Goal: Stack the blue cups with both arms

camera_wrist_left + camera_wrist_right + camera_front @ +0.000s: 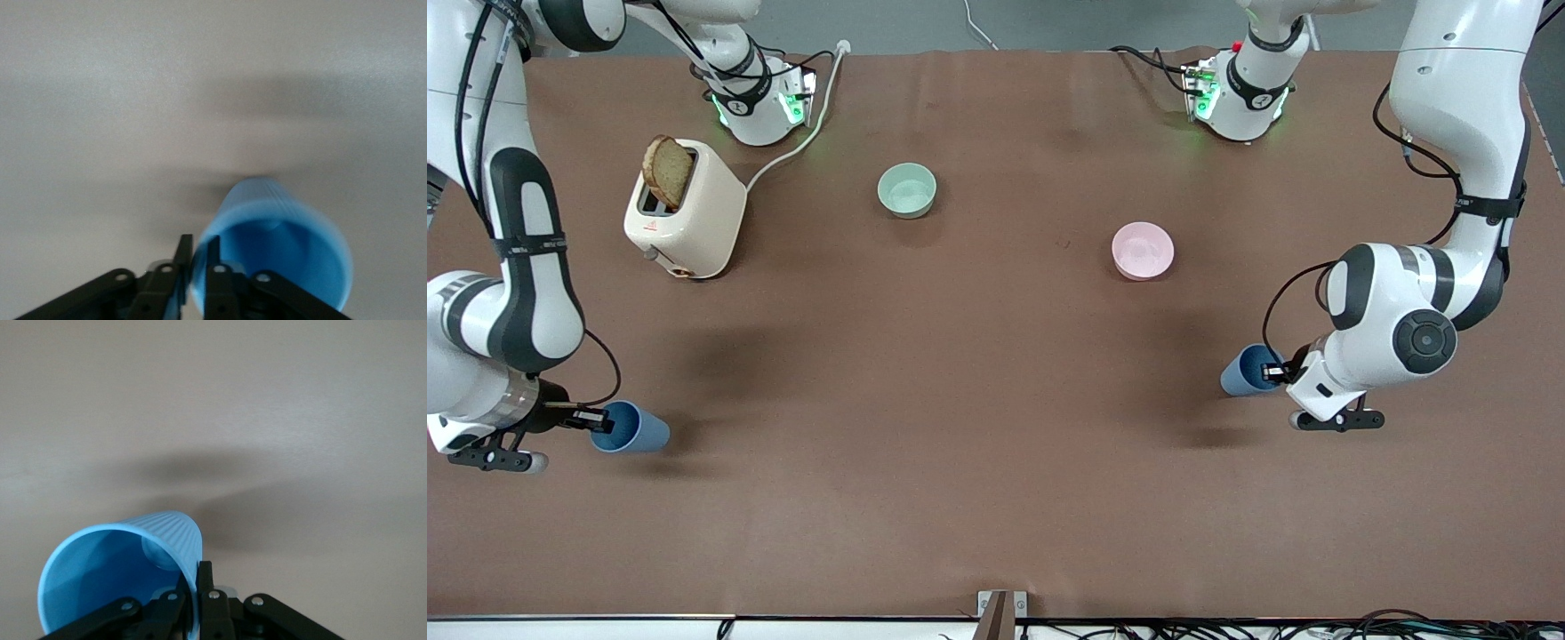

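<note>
My left gripper (pixel 1278 372) is closing on the rim of one blue cup (pixel 1247 371), one finger inside and one outside. The cup stands upright on the table at the left arm's end. In the left wrist view the cup (pixel 280 247) sits against my gripper (pixel 198 252). My right gripper (pixel 594 419) is already shut the same way on the rim of the second blue cup (pixel 633 428), held upright low over the table at the right arm's end. It shows in the right wrist view (pixel 120 563) at my gripper (pixel 197 579).
A cream toaster (pixel 694 213) with a slice of bread (pixel 667 171) stands near the right arm's base. A pale green bowl (pixel 907 190) and a pink bowl (pixel 1143 250) sit upright toward the bases. The brown table (pixel 960 400) lies between the two cups.
</note>
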`<action>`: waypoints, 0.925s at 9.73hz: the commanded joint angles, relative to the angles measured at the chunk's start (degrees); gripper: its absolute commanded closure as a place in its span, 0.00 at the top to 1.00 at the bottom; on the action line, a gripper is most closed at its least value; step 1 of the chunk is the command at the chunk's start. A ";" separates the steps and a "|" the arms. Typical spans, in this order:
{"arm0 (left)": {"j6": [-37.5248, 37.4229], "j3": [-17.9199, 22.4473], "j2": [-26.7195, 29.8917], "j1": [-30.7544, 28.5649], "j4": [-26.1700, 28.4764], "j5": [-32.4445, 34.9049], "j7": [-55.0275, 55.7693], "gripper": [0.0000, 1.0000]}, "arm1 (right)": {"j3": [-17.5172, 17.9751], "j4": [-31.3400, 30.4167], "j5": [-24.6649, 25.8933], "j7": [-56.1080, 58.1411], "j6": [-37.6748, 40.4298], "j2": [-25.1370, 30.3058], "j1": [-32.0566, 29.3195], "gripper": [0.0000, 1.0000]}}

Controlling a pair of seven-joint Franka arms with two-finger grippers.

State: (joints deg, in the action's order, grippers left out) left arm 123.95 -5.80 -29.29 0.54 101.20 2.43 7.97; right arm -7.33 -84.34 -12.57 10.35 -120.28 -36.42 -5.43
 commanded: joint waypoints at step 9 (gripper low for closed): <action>1.20 -11.78 -9.78 18.06 -18.54 -1.55 47.08 0.00 | -0.05 2.51 -2.98 -21.22 19.21 16.64 11.48 0.01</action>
State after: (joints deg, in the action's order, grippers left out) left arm 124.76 -18.23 -31.44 15.41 89.09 0.88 49.90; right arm -7.12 -78.90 -14.88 -7.70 -100.90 -22.22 4.06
